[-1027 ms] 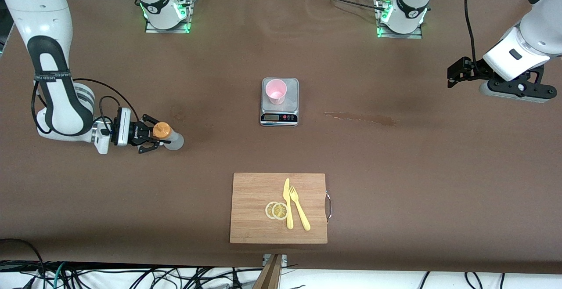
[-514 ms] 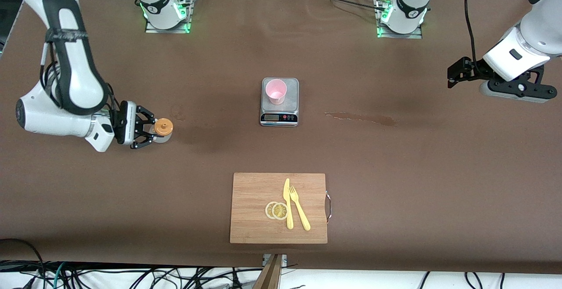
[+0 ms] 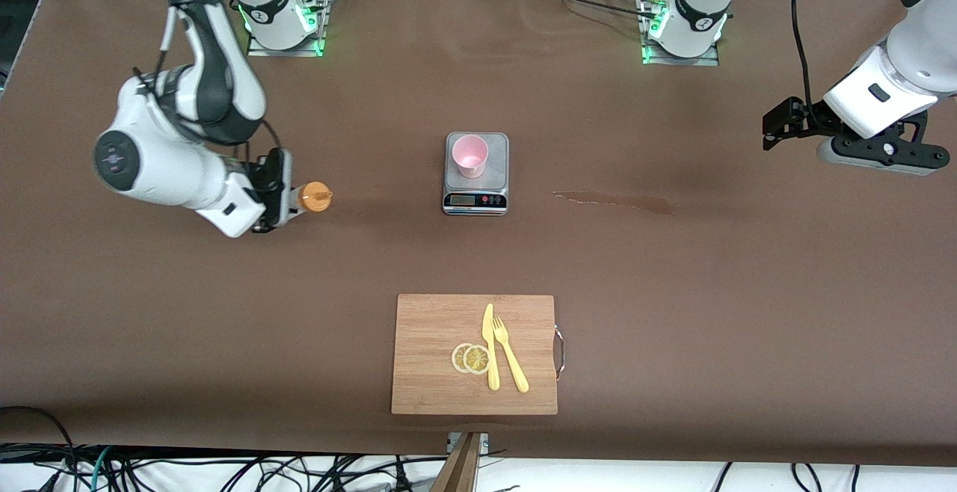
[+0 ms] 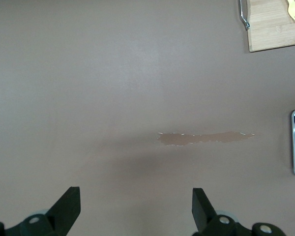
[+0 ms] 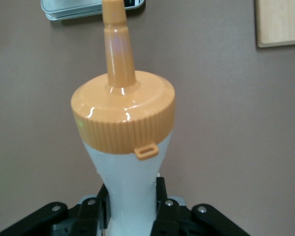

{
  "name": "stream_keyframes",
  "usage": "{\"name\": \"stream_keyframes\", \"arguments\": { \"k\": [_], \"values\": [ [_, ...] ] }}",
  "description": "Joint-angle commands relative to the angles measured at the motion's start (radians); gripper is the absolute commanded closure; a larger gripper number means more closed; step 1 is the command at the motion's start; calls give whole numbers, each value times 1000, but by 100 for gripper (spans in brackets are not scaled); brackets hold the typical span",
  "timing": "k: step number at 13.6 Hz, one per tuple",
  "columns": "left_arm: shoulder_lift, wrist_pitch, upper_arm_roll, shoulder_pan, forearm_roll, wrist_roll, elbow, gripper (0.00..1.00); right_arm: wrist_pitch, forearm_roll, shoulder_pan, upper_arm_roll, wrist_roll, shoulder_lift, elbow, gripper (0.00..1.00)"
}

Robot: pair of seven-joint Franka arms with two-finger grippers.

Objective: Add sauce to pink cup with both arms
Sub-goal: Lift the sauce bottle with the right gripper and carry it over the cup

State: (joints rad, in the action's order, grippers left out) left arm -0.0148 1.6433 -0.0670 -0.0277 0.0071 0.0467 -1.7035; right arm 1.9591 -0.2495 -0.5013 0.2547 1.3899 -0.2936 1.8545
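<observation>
- Now that the right gripper (image 3: pixel 288 197) has lifted and swung inward, its fingers clamped on the sauce (image 3: pixel 314 197), the bottle is airborne over the table toward the right arm's edge.
- Nozzle still points mostly up, not yet at the pink cup (image 3: pixel 469 155), mid-table on the scale (image 3: pixel 476 203); pouring looks next.
- Left gripper (image 4: pixel 136 206) waits wide open, empty, near the left arm's edge.

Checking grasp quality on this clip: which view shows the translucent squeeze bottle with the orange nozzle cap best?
The right wrist view: the translucent whitish squeeze bottle fills it, its body clamped in the right claw, orange nozzle cap clear. The front view shows mainly the cap, the body mostly hidden by the claw. The left wrist view misses it.
</observation>
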Motion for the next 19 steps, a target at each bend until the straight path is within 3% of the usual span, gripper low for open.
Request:
{"name": "stream_keyframes", "arguments": {
  "k": [1, 4, 7, 13, 19],
  "values": [
    [13, -25, -2, 3, 14, 19, 31, 0, -9, 129, -101, 11, -174, 24, -14, 88],
    [13, -25, -2, 3, 14, 18, 31, 0, -83, 251, -196, 8, -320, 19, -35, 88],
    [13, -25, -2, 3, 13, 19, 31, 0, -109, 298, -210, -54, -400, 7, -37, 88],
    [15, -25, -2, 5, 13, 18, 31, 0, -195, 329, -260, -103, -492, -51, -107, 87],
    [13, -25, -2, 6, 13, 18, 31, 0, -301, 335, -296, -114, -509, -140, -207, 87]
  ]
}}
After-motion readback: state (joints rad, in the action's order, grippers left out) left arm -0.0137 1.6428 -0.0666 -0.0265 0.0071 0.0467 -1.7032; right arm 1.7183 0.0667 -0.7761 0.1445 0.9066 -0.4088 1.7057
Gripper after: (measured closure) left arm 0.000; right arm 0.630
